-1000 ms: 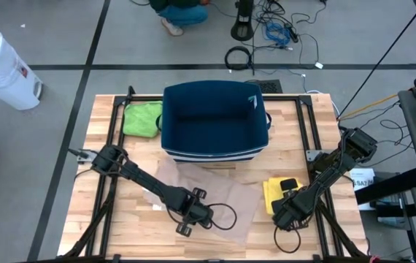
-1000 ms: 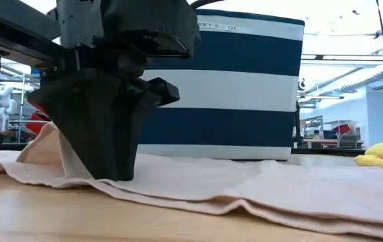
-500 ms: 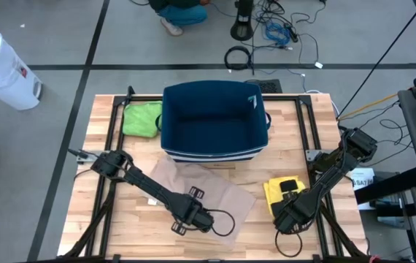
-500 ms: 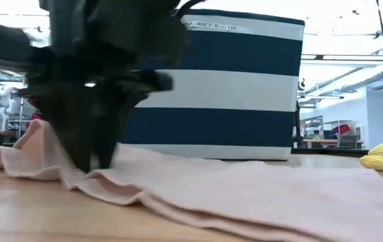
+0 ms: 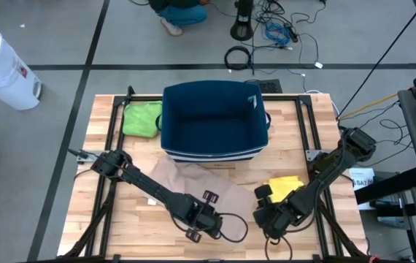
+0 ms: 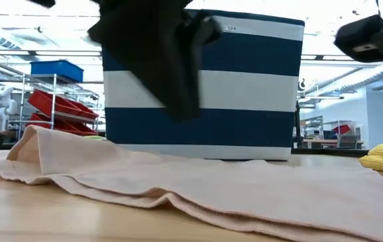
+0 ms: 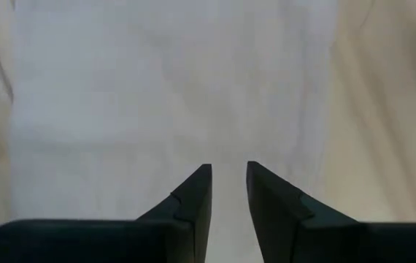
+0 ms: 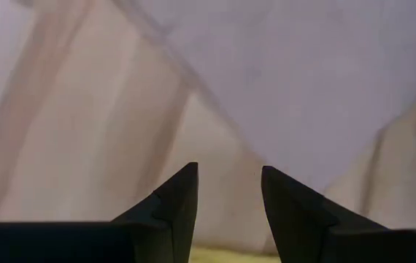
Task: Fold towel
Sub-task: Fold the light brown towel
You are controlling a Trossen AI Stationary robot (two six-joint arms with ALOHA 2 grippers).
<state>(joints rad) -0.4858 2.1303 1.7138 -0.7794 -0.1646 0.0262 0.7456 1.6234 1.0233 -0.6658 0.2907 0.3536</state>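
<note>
- Currently we see the towel (image 5: 193,183) lying rumpled on the table (image 5: 106,219), in front of the striped basket (image 5: 215,124).
- Our left gripper (image 7: 228,191) hovers over it and right gripper (image 8: 228,196) just beside it, jaws parted, holding nothing.
- We risk pinching one layer only, so the fold drags crooked.

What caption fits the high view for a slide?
Two dark grippers hover open, the left over a beige towel, the right just beside it, before a navy striped fabric basket on the wooden table.

Even, bright overhead light; soft shadows; wrist views blurred and washed out; low view backlit
</note>
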